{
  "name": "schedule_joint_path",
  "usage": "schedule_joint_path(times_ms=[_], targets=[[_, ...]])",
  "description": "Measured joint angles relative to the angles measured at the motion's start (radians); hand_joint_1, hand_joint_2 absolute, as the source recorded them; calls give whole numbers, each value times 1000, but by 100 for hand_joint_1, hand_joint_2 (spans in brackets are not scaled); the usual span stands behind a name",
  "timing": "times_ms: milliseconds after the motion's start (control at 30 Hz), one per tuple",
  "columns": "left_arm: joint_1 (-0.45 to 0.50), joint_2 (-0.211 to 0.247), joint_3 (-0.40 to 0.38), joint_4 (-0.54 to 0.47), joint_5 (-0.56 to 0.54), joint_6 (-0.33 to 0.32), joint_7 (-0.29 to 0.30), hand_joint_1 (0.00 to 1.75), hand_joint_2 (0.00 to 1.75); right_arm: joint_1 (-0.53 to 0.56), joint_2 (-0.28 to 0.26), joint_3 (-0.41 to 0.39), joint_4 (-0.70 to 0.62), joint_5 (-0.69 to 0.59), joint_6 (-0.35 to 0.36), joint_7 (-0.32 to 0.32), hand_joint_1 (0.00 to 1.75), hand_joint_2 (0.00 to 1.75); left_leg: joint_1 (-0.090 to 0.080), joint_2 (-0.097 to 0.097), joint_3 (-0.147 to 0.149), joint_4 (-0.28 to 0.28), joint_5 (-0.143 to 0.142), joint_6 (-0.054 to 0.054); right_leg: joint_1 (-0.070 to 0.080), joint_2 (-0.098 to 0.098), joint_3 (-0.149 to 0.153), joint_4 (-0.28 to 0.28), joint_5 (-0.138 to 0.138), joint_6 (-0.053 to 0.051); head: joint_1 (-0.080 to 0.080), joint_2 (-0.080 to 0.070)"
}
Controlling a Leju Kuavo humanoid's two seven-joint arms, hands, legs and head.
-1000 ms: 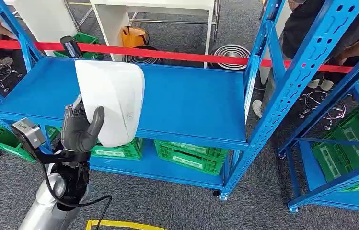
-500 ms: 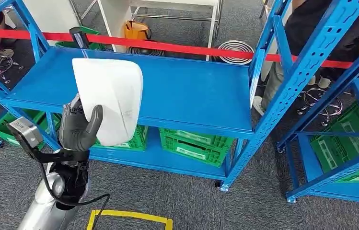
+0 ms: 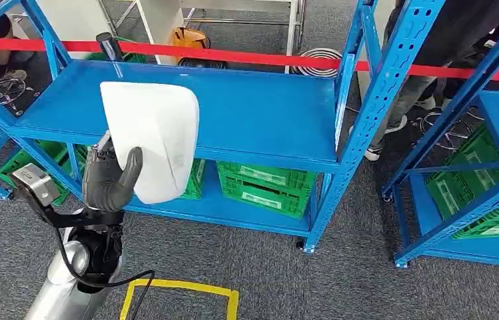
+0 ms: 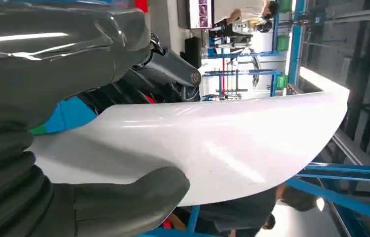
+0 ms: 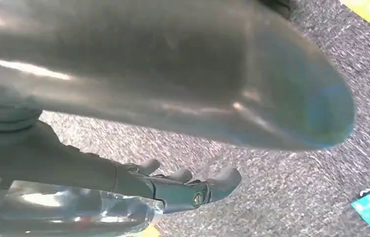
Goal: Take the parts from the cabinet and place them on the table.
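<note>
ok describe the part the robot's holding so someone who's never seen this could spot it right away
Start at the long blue shelf rack across the head view, with green crates on its lower level. In front of its left half, the robot's left hand holds a white panel upright by its lower edge. It is the one smooth, curved, glossy white piece among blue metal and green plastic.

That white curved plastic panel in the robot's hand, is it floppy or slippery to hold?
The white curved plastic panel probably is stiff: it keeps its curve while gripped at one end by the left hand. Its glossy surface looks smooth, so it might slip.
</note>
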Motion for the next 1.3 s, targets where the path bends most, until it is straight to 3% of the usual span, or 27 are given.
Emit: schedule_joint_path(times_ms=[33, 67, 100, 200, 233, 267, 300, 367, 400, 467, 500, 533, 567, 600, 633, 700, 733, 833, 867, 900, 967, 1033, 1067, 1100, 1200, 1233, 1300], targets=[[-1, 0, 0, -1, 0, 0, 0, 175, 175, 0, 3, -3, 0, 0, 2, 2, 0, 0, -5, -3, 66, -90, 9, 17, -4, 0, 0, 0, 6, 2, 0, 0], [-1, 2, 2, -2, 0, 0, 0, 175, 175, 0, 14, -5, 0, -1, 4, 2, 0, 0, -12, -2, 107, -155, -17, 32, 2, 1, -3, 1, 11, 10, 2, 0], [-1, 2, 3, -5, 0, 2, 0, 175, 175, 0, 12, -7, 0, -2, 5, 3, 0, 0, -15, -1, 107, -163, -14, 28, -3, -1, -5, 0, 18, 18, 1, 0], [1, 4, 8, -8, 0, 3, 0, 175, 175, 2, 16, -9, 1, -1, 6, 4, 0, 0, -27, 2, 87, -181, 19, 53, -3, -1, -8, -16, 47, 43, 0, 0], [-1, 4, 9, -10, 0, 2, 0, 175, 175, 3, 15, -10, 2, 0, 6, 4, 0, 0, -15, 12, 96, -199, 42, 54, -5, -2, -24, 2, 23, 35, 1, 0], [-1, 5, 9, -10, 0, 3, 0, 175, 175, 2, 18, -10, 2, 0, 6, 3, 0, 0, -15, 8, 79, -208, 60, 67, -2, -1, -48, 43, -28, 24, 3, 0], [1, 4, 10, -10, 1, 3, 0, 175, 175, 2, 18, -11, 2, 1, 6, 4, 0, 0, -16, 9, 62, -208, 72, 65, -3, -1, -73, 110, -82, 16, 5, 0], [8, 4, 10, -10, 1, 3, 0, 175, 175, 3, 17, -12, 3, -1, 6, 5, 0, 0, -17, 9, 29, -206, 96, 63, -8, -1, -113, 265, -153, 20, 4, 0], [10, 4, 10, -10, 2, 3, 0, 175, 175, 3, 17, -13, 3, -1, 6, 5, 0, 0, -16, 9, 11, -204, 108, 61, -10, -1, -116, 310, -149, 33, 4, 0], [12, 4, 10, -8, 2, 3, 0, 175, 175, 2, 17, -13, 4, -1, 6, 6, 0, 0, -11, 10, -24, -192, 127, 50, -18, -2, -60, 266, -90, 69, 4, 0], [12, 4, 10, -8, 2, 3, 0, 175, 175, 0, 17, -14, 4, -1, 6, 6, 0, 0, -6, 11, -45, -179, 133, 43, -23, -2, 0, 186, -61, 83, 5, 0], [12, 4, 10, -8, 2, 3, 0, 175, 175, -2, 17, -16, 4, -1, 6, 6, 0, 0, -5, 11, -62, -163, 137, 37, -27, -3, 65, 96, -60, 85, 4, 0], [12, 4, 10, -9, 2, 3, 0, 175, 175, -8, 18, -18, 4, -1, 6, 6, 0, 0, -9, 12, -79, -146, 139, 30, -24, -2, 125, 12, -103, 74, 5, 0], [12, 5, 12, -9, 2, 3, 0, 175, 175, -9, 17, -21, 4, -1, 7, 6, 0, 0, -9, 13, -86, -137, 144, 24, -16, 2, 125, -5, -113, 54, 0, 0], [14, 5, 13, -9, 2, 2, -1, 175, 175, -9, 17, -22, 4, -1, 11, 5, 0, 0, -9, 14, -88, -136, 152, 17, -16, 1, 111, -5, -111, 51, 1, 0], [16, 6, 15, -8, 2, 3, -1, 175, 175, -6, 19, -23, 5, 1, 14, 6, 0, 0, -4, 13, -94, -139, 173, 6, -17, -1, 97, -1, -94, 27, 1, 0], [17, 10, 18, -7, 2, 3, -1, 175, 175, -9, 21, -23, 5, 1, 16, 6, 0, 0, 2, 10, -105, -133, 152, 0, -22, -4, 89, -1, -82, 15, 4, 0], [18, 14, 22, -6, 2, 3, -1, 175, 175, -10, 21, -27, 6, 1, 17, 6, 0, 0, 7, 6, -147, 38, -36, -19, -19, -6, 50, 1, -44, 0, 0, 0], [18, 14, 23, -4, 2, 3, -1, 175, 175, -9, 21, -28, 7, 0, 18, 6, 0, 0, 8, 6, -159, 115, -70, -23, -17, -6, 34, 1, -31, -1, 0, 0], [18, 14, 24, -2, 2, 3, -1, 175, 175, -8, 22, -28, 7, 0, 19, 6, 0, 0, 8, 6, -160, 165, -73, -23, -16, -6, 20, 2, -20, 0, 0, 0], [18, 14, 24, 1, 2, 3, -1, 175, 175, -7, 23, -28, 8, -1, 21, 5, 0, 0, 8, 6, -105, 143, -14, -17, -13, -5, -10, 2, 3, 3, 0, 0], [15, 14, 24, 1, 2, 3, -1, 175, 175, -8, 23, -29, 8, -2, 23, 5, 0, 0, 7, 3, 6, 6, 30, -2, -9, -3, -29, 2, 21, 7, 0, 0], [11, 14, 24, 0, 2, 3, -1, 175, 175, -8, 24, -30, 8, -3, 25, 3, 0, 0, 4, 0, 86, -117, -14, 11, -8, -2, -35, 1, 32, 13, 0, 0], [9, 14, 24, 0, 2, 3, -1, 175, 175, -8, 25, -31, 8, -3, 27, 2, 0, 0, -1, 0, 117, -176, -32, 13, -5, -3, -38, 1, 42, 21, 1, 0], [8, 14, 25, 0, 3, 3, -1, 175, 175, -7, 24, -34, 10, -3, 29, -1, 0, 0, -16, 0, 96, -166, -5, 35, -14, -2, -40, -17, 76, 45, 0, 0], [8, 13, 24, 0, 3, 3, -2, 175, 175, -6, 26, -34, 11, -3, 30, -1, 0, 0, -1, 6, 90, -193, 25, 49, -13, -4, -49, -10, 72, 43, 1, 0], [3, 12, 24, 1, 3, 3, -2, 175, 175, -5, 27, -35, 12, -3, 30, -2, 0, 0, -6, 8, 62, -195, 56, 60, -10, -2, -84, 65, -32, 20, 4, 0]])
